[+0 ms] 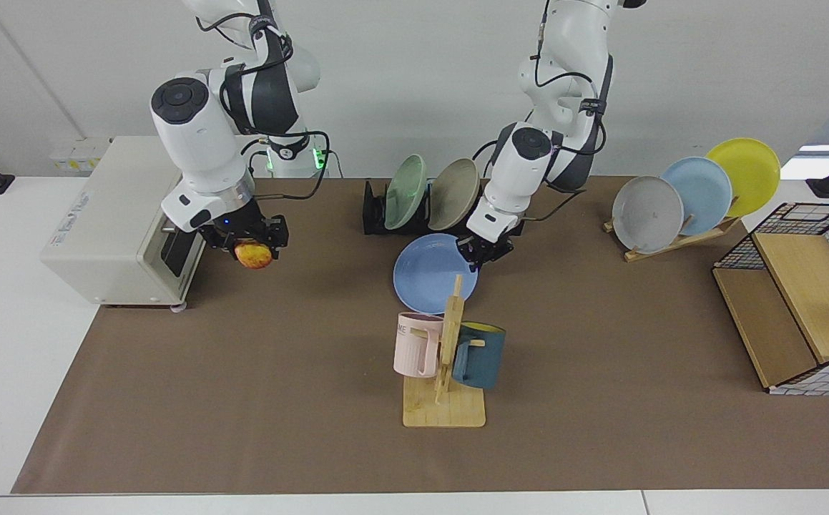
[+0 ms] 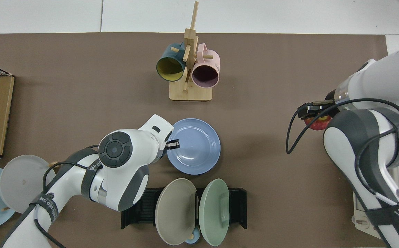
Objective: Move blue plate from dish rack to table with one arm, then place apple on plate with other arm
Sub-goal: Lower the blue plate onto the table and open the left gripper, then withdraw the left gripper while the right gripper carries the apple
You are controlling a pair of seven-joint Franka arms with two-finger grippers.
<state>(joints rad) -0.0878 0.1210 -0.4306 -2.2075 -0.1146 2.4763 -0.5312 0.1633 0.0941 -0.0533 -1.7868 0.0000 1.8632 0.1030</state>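
My left gripper (image 1: 476, 255) is clamped on the rim of the round matte periwinkle-blue plate (image 2: 194, 146), at its 9 o'clock in the top view, so it goes down flat on the brown-matted table (image 1: 242, 400). The plate sits low, just in front of the black slotted dish rack (image 2: 240, 208). My right gripper (image 1: 251, 247) hangs by the toaster oven (image 1: 117, 222), fingers closed on the small red-yellow apple (image 1: 252, 254), ready for its turn.

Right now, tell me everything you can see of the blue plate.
The blue plate is round, shallow and matte periwinkle, with a raised rim and a flat well that holds nothing. It looks like plastic or melamine. It sits low over the brown mat, in front of the black dish rack and behind the wooden mug stand. The left gripper is shut on its rim. Whether it already rests on the mat cannot be told.
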